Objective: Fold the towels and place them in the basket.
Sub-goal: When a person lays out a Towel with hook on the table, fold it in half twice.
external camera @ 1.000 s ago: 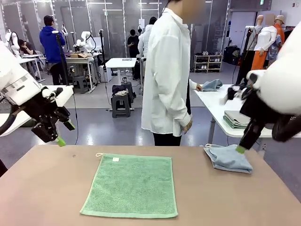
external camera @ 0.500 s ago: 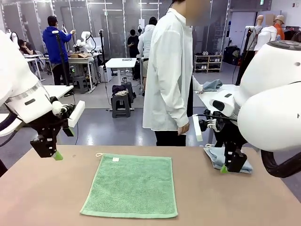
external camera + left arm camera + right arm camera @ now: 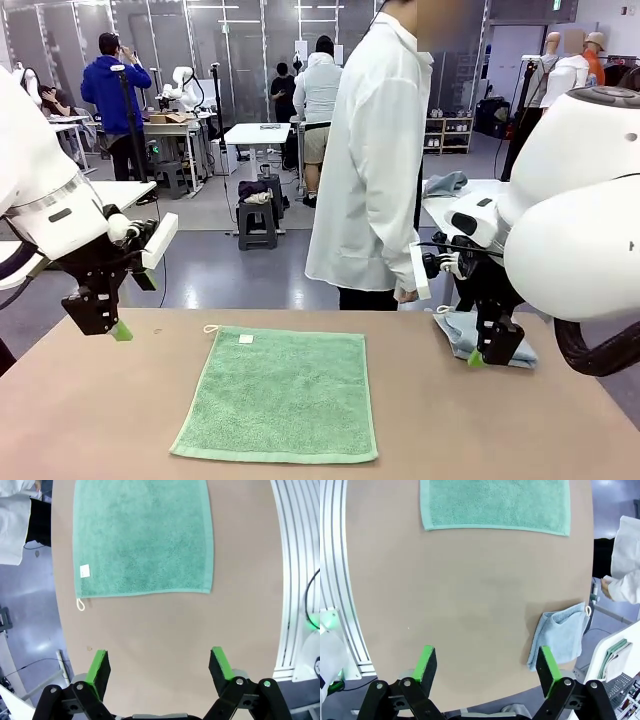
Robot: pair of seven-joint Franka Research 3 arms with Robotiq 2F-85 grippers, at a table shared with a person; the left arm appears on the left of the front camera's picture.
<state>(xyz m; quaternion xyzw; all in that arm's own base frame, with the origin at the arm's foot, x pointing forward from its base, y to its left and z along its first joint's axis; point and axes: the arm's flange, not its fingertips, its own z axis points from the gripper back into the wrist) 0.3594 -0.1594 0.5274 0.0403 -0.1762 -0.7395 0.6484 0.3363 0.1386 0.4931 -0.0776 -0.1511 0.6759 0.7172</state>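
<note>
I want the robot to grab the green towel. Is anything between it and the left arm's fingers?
Nothing visible does. Only bare table lies between the left gripper, fingers open, and the flat green towel.

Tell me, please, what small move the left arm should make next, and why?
Probably lower the left gripper onto an edge of the mint towel: it lies flat and unfolded, the blue-grey towel looks already folded, and that gripper hangs open beside it.

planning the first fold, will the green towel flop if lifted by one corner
Likely floppy and light: the green towel lies thin and flat on the table. Its fuzzy terry surface should grip rather than slip.
</note>
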